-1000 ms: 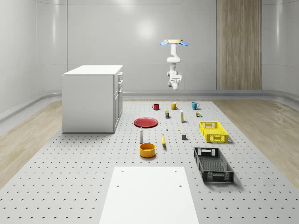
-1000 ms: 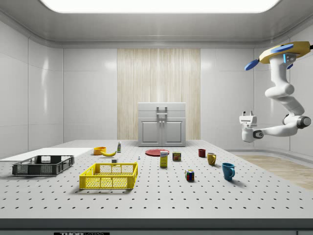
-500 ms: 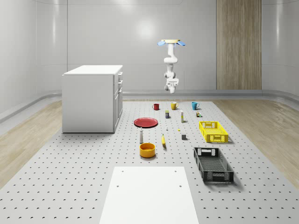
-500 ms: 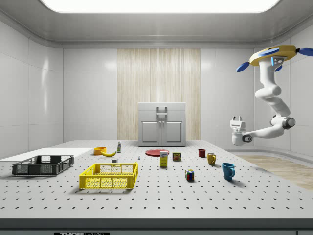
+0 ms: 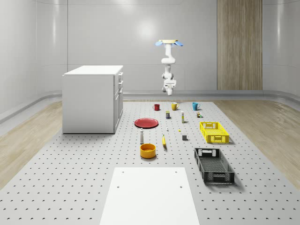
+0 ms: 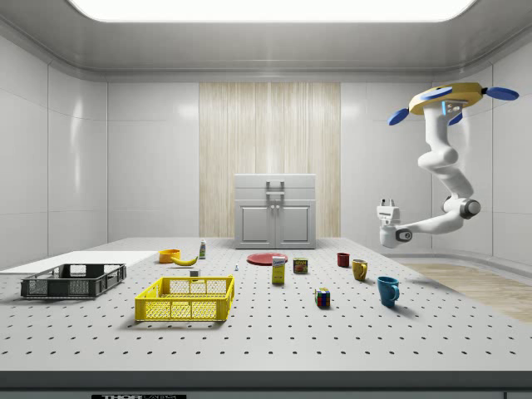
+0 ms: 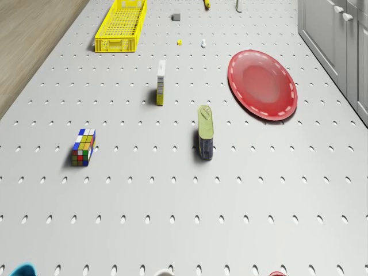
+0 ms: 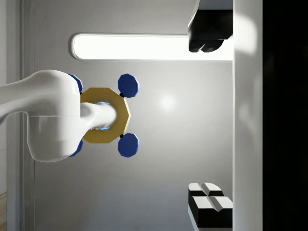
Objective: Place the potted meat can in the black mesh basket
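- The gripper hangs in the air in the right part of the side view, at the end of the bent arm, and its fingers point upward.
- In the wrist view the two fingers stand far from each other with nothing between them, so the claw is released. Behind them is the underside of the drone.
- The one drone hovers high in the upper middle of the whole-scene view, above the far end of the table.
- Below it, three mugs stand in a row: one red mug, one yellow mug and one blue mug.
- The potted meat can stands upright on the table just in front of the mugs, between one red plate and one colour cube, touching neither of them.
- One tall yellow box stands near the can.
- There are two baskets. The yellow basket is right of centre in the whole-scene view. The black mesh basket is lower right, well apart from the can.
- Toward the lower middle of the whole-scene view are one banana, one orange bowl and one white bottle.
- One white cabinet stands at the left.
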